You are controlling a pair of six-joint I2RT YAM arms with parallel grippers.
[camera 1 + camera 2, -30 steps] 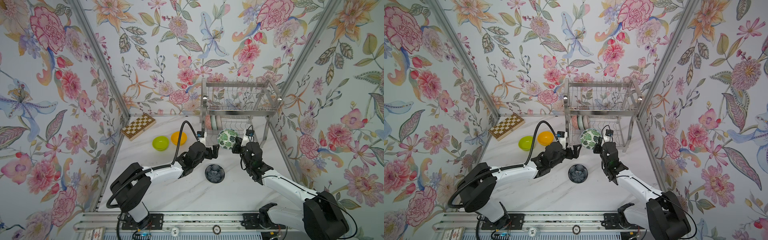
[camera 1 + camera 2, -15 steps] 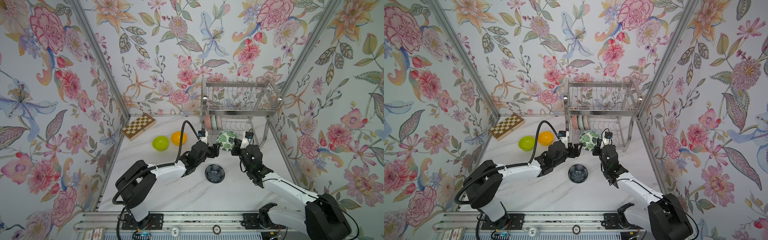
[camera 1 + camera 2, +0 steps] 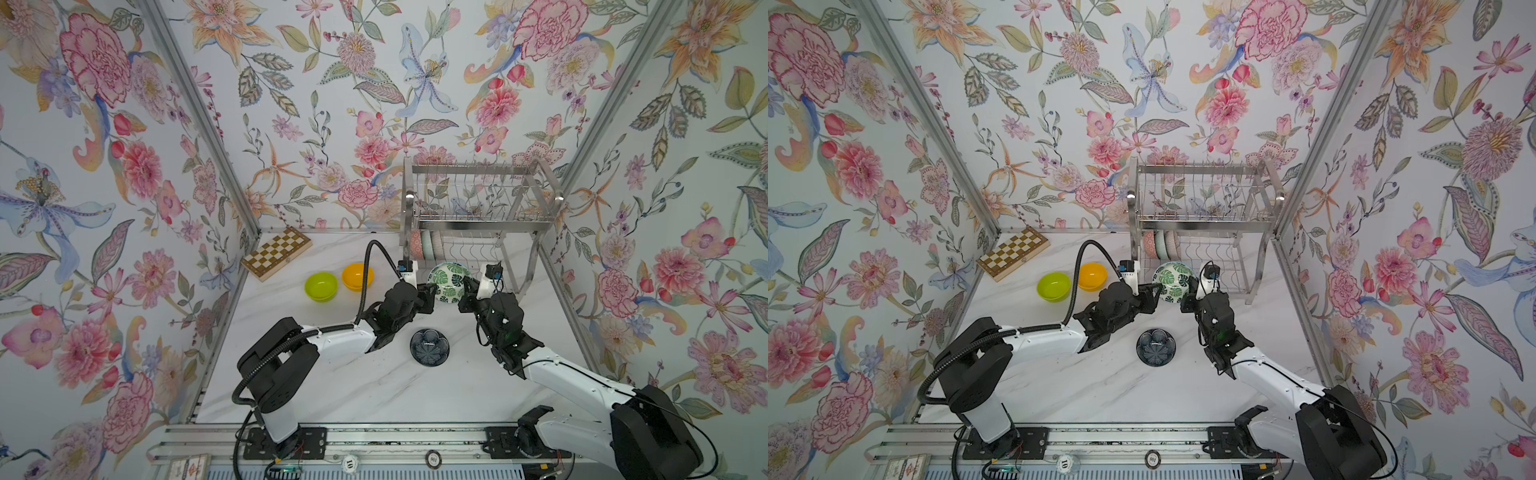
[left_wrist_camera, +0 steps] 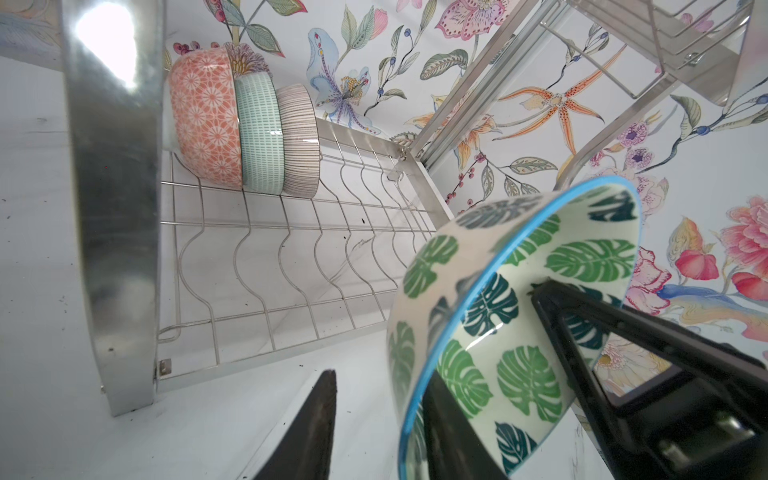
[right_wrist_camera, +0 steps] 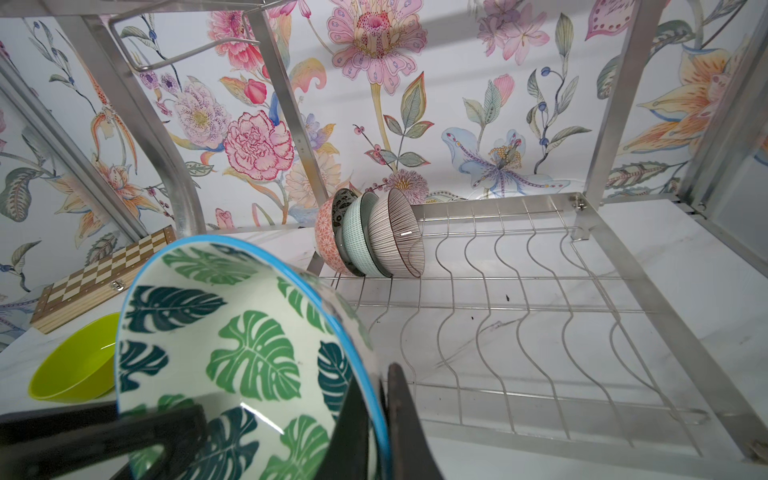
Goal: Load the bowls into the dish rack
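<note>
White china printed with green leaves, the small round bowl [image 3: 449, 282] hangs tipped on edge in the air just in front of the lower shelf of the two-tier steel wire dish rack [image 3: 478, 226], between both grippers. From above, the rack's top tier cuts off the three bowls standing on edge at that shelf's left end. The wrist views show them as a pink patterned bowl [image 4: 205, 124], a pale mint bowl [image 4: 259, 133] and a thin-striped bowl [image 4: 297, 141]; the dark pattern inside the pink one may be its lining or another bowl. Both arms stretch low over the white marble table [image 3: 395, 390], forearms converging. The right gripper [image 3: 466, 289] is pinched tight on the small round bowl's rim, one finger inside, one outside. The left gripper [image 3: 430, 293] straddles the opposite rim, partly open, its outer finger [image 4: 316, 415] clear of the wall. A second ago those jaws gaped far wider; the bowl hangs about where it was. A lime green bowl [image 3: 321, 286] and an orange-yellow bowl [image 3: 357, 276] sit side by side on the table, and a dark navy flowered bowl [image 3: 429, 347] lies between the arms.
</note>
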